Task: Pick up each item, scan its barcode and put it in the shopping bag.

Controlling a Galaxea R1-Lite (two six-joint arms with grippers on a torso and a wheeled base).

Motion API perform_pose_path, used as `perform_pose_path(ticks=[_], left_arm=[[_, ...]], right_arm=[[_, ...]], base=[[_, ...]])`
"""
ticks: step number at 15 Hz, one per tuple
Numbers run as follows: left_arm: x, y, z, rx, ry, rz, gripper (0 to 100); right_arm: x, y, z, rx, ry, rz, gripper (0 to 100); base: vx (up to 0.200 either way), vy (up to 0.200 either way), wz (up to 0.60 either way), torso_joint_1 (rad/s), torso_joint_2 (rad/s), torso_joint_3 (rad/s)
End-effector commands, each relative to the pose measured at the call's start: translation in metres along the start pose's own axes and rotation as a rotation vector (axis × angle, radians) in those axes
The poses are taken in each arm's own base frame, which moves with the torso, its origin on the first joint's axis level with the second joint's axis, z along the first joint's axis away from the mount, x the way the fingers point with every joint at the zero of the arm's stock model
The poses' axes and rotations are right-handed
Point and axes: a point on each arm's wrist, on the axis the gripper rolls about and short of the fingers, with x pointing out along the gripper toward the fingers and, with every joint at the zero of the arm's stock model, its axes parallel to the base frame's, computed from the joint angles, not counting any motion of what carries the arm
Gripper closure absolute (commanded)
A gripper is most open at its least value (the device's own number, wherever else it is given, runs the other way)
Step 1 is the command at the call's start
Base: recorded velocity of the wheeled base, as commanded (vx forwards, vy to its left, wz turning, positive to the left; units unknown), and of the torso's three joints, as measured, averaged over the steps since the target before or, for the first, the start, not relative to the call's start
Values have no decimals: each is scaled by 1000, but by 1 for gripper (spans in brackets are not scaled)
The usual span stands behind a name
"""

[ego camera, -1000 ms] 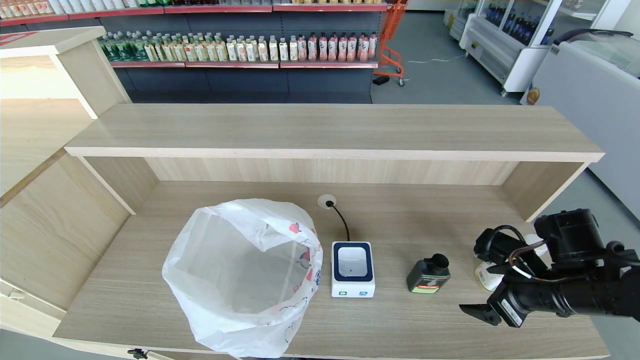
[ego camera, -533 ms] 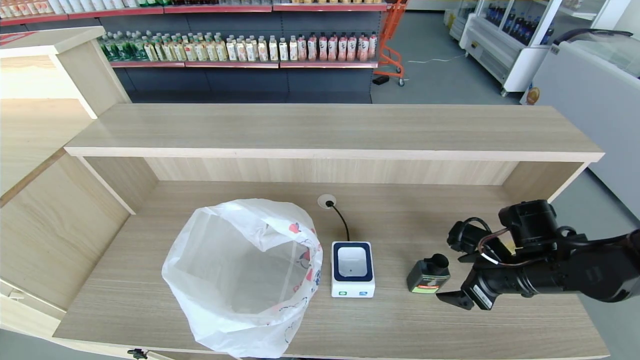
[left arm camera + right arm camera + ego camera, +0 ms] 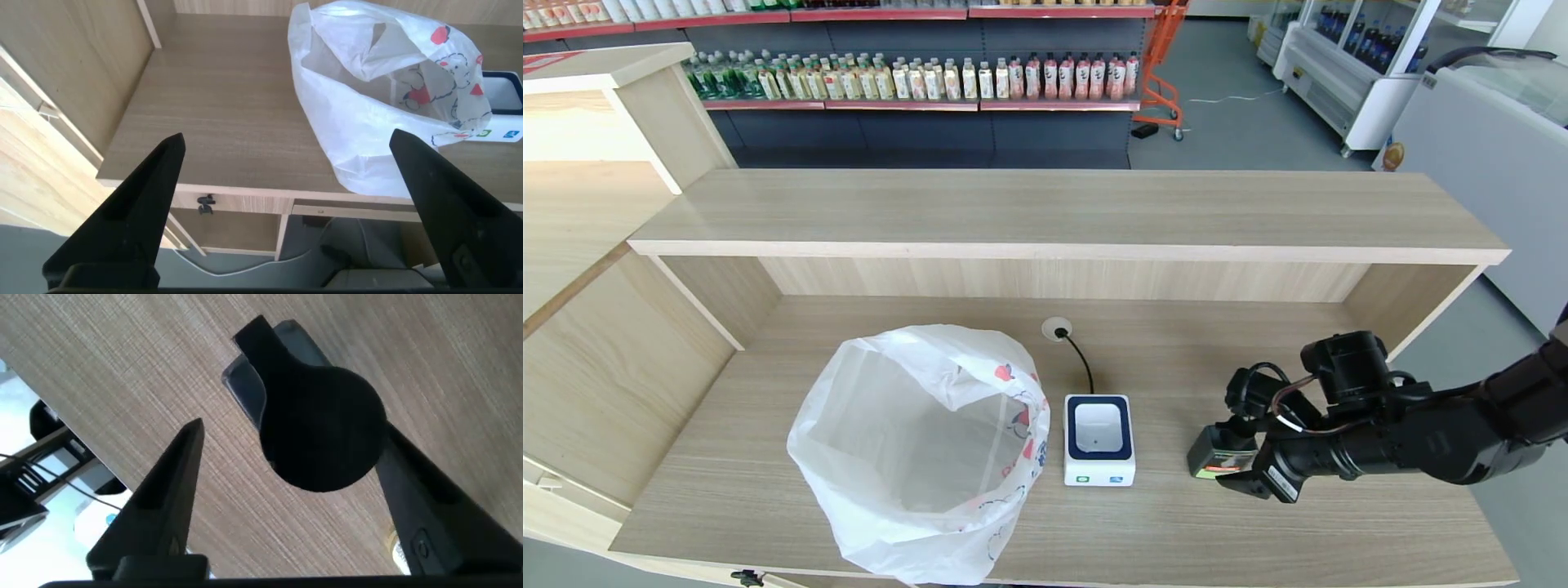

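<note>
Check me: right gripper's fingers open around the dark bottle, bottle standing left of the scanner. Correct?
One slip: the bottle stands right of the scanner, not left, as the head view shows. The right gripper does have its fingers open around it.

In the head view my right claw (image 3: 1236, 454) covers the cap and one side of the small dark plastic bottle (image 3: 1211, 454).

Black right arm (image 3: 1421, 441), looping red-and-white cables (image 3: 1294, 406), white label (image 3: 1287, 483); right tool (image 3: 286, 457) has 2 black fingers (image 3: 155, 506).
</note>
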Motion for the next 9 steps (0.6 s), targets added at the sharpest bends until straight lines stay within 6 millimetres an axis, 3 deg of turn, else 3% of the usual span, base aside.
perform_pose_path(ticks=[1, 6, 9], left_arm=[[0, 0, 0, -1, 0, 0, 0], [0, 0, 0, -1, 0, 1, 0], [0, 0, 0, -1, 0, 1, 0]], right_arm=[[5, 0, 0, 0, 4, 8, 100], [3, 2, 0, -3, -4, 8, 100], [-28, -4, 8, 71, -97, -79, 100]], base=[[0, 0, 0, 0, 0, 0], [0, 0, 0, 0, 0, 0], [0, 0, 0, 0, 0, 0]])
